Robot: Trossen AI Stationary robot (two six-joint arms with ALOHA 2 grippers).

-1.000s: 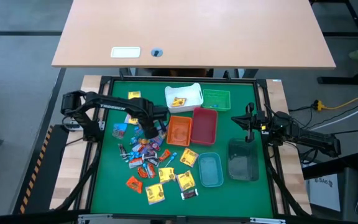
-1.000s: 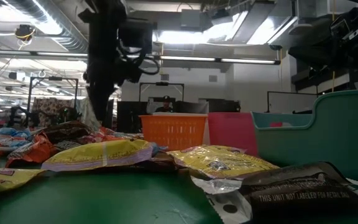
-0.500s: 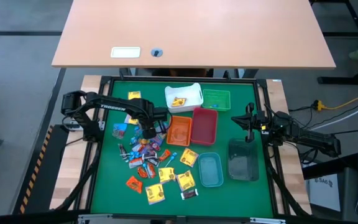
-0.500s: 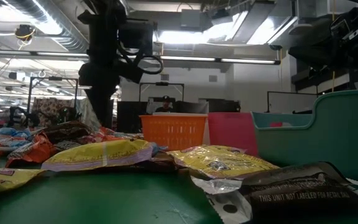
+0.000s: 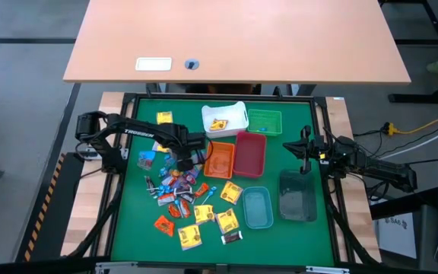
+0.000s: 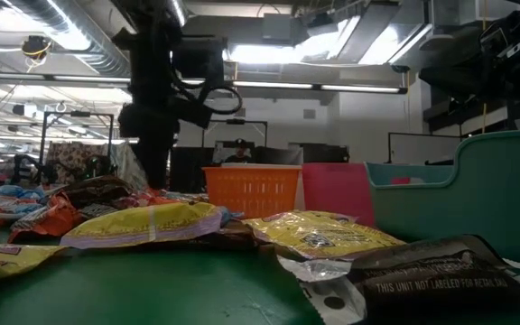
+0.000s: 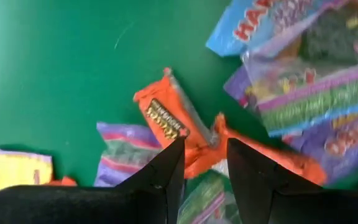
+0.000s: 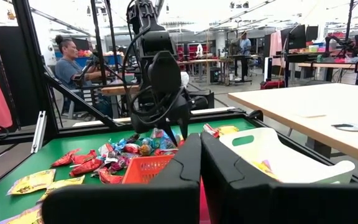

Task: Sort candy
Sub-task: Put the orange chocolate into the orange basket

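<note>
Left gripper (image 5: 183, 162): hangs low over the upper edge of the candy heap, just left of the orange bin. In the left wrist view its two fingers (image 7: 166, 171) stand a little apart, pointing down at an orange-wrapped sweet (image 7: 173, 118). I cannot tell whether they pinch a wrapper or are loose.

Right gripper (image 5: 305, 147): waits at the right side of the bench, above the dark clear bin, well apart from the candy. Its fingers are pressed together on nothing, as the right wrist view shows.

Candy (image 5: 185, 199): a loose heap of small wrapped sweets on the green mat, left of centre and towards the near edge. Yellow, orange, red, blue and dark wrappers lie mixed and overlapping.

Stray yellow sweet (image 5: 163, 116): lies alone near the far left of the mat, apart from the heap.

White bin (image 5: 234, 110): at the far side of the mat, with a yellow-wrapped sweet inside.

Green bin (image 5: 265, 121): just right of the white bin.

Orange bin (image 5: 219, 160): near the middle, touching the red bin (image 5: 250, 152) on its right.

Teal bin (image 5: 257, 208): nearer the front edge, beside the dark clear bin (image 5: 297, 195).

Person (image 8: 67, 59): seated in the room beyond the bench, seen in the right wrist view.
</note>
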